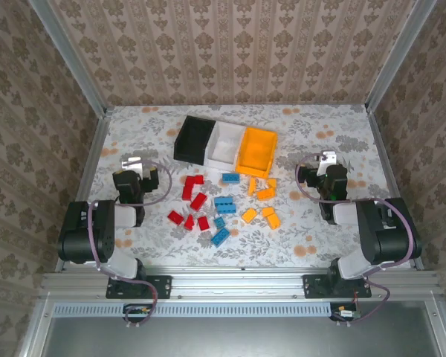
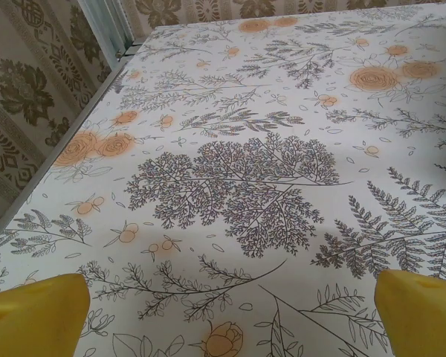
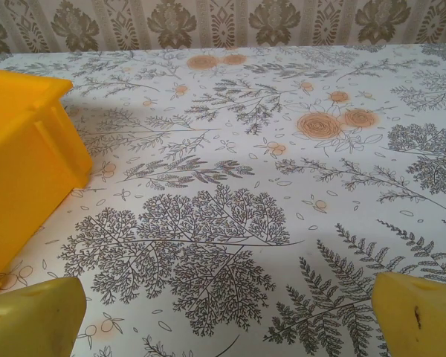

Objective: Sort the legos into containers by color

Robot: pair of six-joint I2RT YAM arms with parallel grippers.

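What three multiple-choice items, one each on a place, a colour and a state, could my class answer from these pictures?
1. Which bin stands in the middle of the row?
A the black bin
B the white bin
C the orange bin

2. Which legos lie nearest the right arm?
A the red legos
B the blue legos
C the orange legos

3. How do the left gripper and the right gripper stand?
A both open, holding nothing
B left shut on a red lego
C right shut on a blue lego

Key:
1 B, it has a bin on each side.
2 C, they form the rightmost cluster.
3 A, each wrist view shows a wide gap with nothing held.
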